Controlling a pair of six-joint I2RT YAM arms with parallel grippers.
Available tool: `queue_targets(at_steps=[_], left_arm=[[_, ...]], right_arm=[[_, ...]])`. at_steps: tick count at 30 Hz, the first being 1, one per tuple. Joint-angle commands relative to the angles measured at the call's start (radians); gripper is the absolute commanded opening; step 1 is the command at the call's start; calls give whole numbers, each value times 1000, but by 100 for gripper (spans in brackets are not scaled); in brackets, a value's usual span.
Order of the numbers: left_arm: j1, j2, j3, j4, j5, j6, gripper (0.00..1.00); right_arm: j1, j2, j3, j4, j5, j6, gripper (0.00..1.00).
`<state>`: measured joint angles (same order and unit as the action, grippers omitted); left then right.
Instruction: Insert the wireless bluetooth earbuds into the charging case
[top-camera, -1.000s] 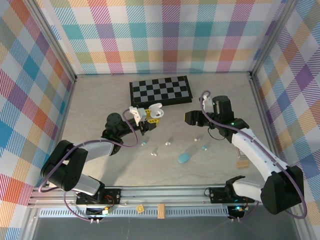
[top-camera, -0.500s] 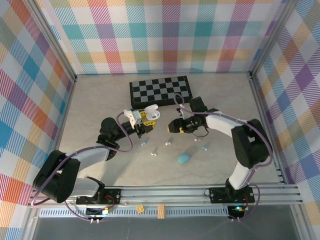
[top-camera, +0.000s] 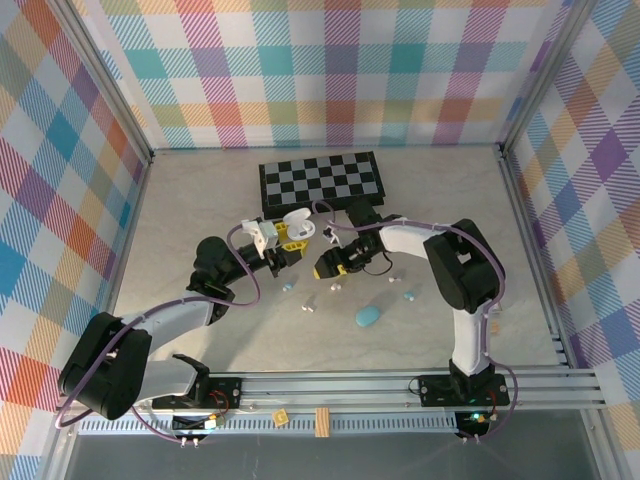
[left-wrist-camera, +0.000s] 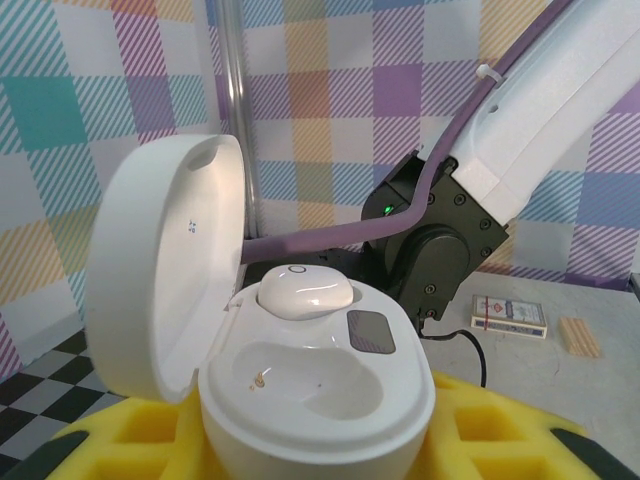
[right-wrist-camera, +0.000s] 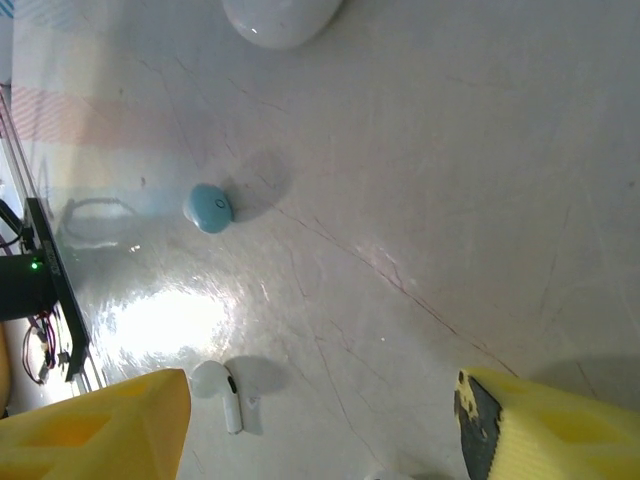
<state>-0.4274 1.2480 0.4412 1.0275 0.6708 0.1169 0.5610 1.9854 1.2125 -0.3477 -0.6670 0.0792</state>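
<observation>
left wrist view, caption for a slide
Open white charging case in the left end effector, one white earbud seated, other well empty

Lab test booth: plaid walls (top-camera: 330, 70), aluminium rail (top-camera: 330, 385).

White case (left-wrist-camera: 320, 400) open, upright, lid tilted back left, one white earbud (left-wrist-camera: 303, 292) seated in far well, near well empty, blue earbud (right-wrist-camera: 208, 208) and stemmed white earbud (right-wrist-camera: 222, 392) lying apart on table (right-wrist-camera: 450, 150).
</observation>
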Motion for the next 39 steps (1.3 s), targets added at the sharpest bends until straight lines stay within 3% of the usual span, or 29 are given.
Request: queue_targets(at_steps=[1,13,27,39], left_arm=[[9,-6,7,22,15,-6,37],[9,13,32,29,30,-13,37],[9,12,41,15,31,-14,37],[9,23,40,17,30,-6,37]], right_arm=[[10,33,-1,-52,-13,-50,70],[20,-53,-119,-62,16,-61,58],[23,-79,-128,-98,41,-74,44],[28,-104,-142,-129,63,-96,39]])
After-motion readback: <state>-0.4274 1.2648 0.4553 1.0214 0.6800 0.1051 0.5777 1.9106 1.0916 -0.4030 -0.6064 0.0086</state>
